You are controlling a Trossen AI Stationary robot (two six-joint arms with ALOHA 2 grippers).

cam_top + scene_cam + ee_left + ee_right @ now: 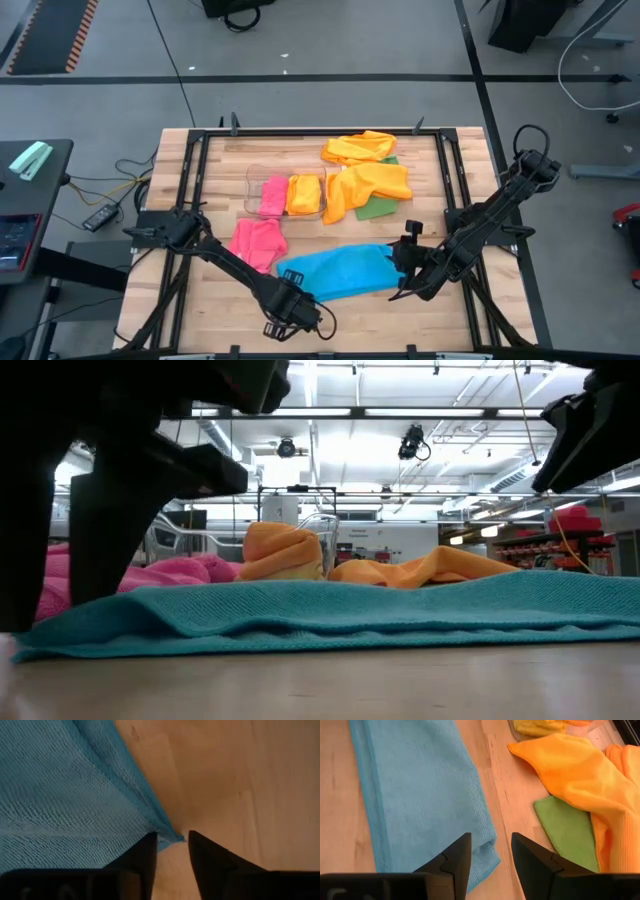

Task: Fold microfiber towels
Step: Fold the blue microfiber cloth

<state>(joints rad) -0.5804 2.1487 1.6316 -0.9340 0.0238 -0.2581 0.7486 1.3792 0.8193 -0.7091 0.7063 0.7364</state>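
Two grippers work at either end of the blue towel (340, 271), which lies folded long and flat on the wooden table (440, 320) near its front edge. From above, the left gripper (290, 305) is at the towel's left front corner and the right gripper (405, 262) at its right end; a pink towel (256, 243) lies just left of the blue one, and orange towels (368, 180), a green towel (380, 207) and a clear bin (285, 195) sit farther back.

At table height, the blue towel (330, 615) stretches across the front, with the pink and orange cloths behind it.

The left wrist view shows the left gripper (172, 845) slightly parted, the towel's corner tip (172, 836) in the gap between its fingers, not pinched.

The right wrist view shows the right gripper (491, 851) partly open, poised over the towel's end (480, 845), holding nothing.
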